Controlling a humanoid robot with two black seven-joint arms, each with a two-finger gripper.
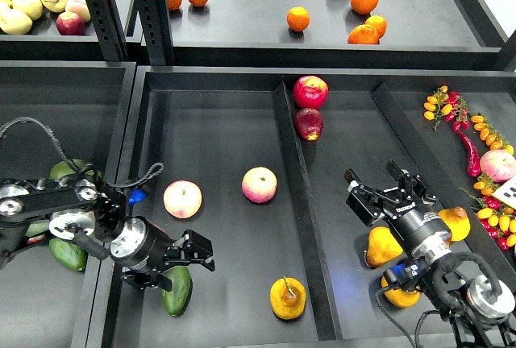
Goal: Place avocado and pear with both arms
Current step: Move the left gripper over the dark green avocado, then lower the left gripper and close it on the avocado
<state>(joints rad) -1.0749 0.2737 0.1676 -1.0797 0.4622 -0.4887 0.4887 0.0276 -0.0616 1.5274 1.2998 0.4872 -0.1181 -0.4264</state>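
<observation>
The dark green avocado [176, 293] lies at the front left of the middle compartment, its upper end partly hidden by my left gripper. My left gripper [203, 254] is open just above and to the right of the avocado's top, holding nothing. The squat yellow-orange pear [288, 298] with a thin stem stands at the front right of the same compartment, beside the divider. My right gripper [385, 189] is open and empty over the right compartment, well back and to the right of that pear.
Two pink-cream fruits [182, 199] [259, 184] lie mid-compartment. Red apples [310, 91] sit at the back by the divider [292, 171]. More yellow pears [384, 245] lie under my right arm. A few avocados lie in the left bin. Oranges [297, 18] are on the upper shelf.
</observation>
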